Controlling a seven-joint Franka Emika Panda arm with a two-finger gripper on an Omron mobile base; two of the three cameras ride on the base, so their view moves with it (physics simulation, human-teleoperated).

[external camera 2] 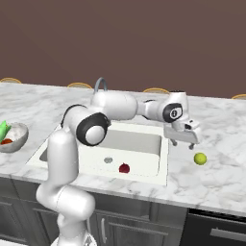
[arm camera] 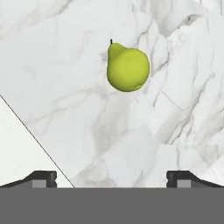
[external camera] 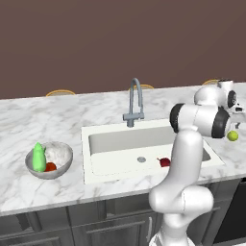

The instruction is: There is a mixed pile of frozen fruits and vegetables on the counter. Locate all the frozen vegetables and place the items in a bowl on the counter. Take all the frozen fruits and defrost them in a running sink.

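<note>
The gripper (external camera 2: pixel 184 142) hangs above the bench (external camera 2: pixel 216 178) just right of the sink (external camera 2: pixel 144 166), its jaws spread wide and holding nothing. Its target, as I judge it, is the yellow-green pear (arm camera: pixel 127 68), which lies alone on the marble near the sink's right rim, a little ahead of the gripper and off to one side of its centre line in the hand view.

The bowl (external camera: pixel 62 166) sits near the bench's left end with the bright green vegetable (external camera: pixel 38 157) and the red-orange tomato (external camera: pixel 50 166) in it, so the vegetable half looks done. The dark red fruit (external camera 2: pixel 124 168) rests on the sink floor close to the drain. No water is seen coming from the faucet (external camera: pixel 134 103).

To do this pick well, the gripper should first shift until the pear sits midway between the finger tips, then descend straight down. The pear is smooth and rounded and would likely roll if one finger touches first, so both fingers should close across its widest part, low enough to get past the bulge without striking the marble. Afterwards it needs a clear lift over the sink rim before release.
</note>
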